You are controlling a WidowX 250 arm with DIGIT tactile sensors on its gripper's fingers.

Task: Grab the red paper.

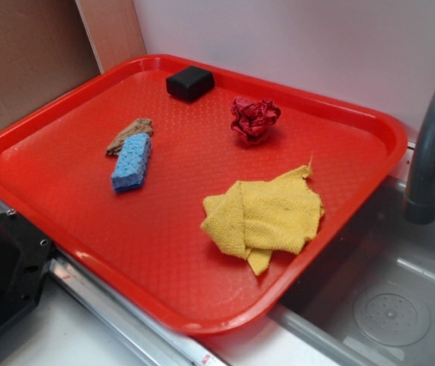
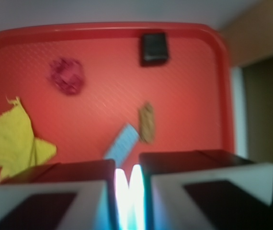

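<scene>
Big red tray (image 1: 65, 183) fills most of the exterior shot, cardboard-brown wall upper left, white wall behind. Left to right on it: blue sponge (image 1: 131, 162) touching a brown scrap (image 1: 130, 135), black block (image 1: 190, 82) up top, red paper (image 1: 254, 119) upper middle, yellow cloth (image 1: 267, 216), then a grey faucet (image 1: 430, 145) over the sink (image 1: 385, 297). The claw (image 2: 128, 191) looks nearly closed, holding nothing.

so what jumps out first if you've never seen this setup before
The big red tray fills the scene beside a sink. On it, the yellow cloth lies crumpled near the sink-side edge, and the red paper sits as a dark wad toward the back, near the black block. A blue sponge lies mid-tray.
</scene>
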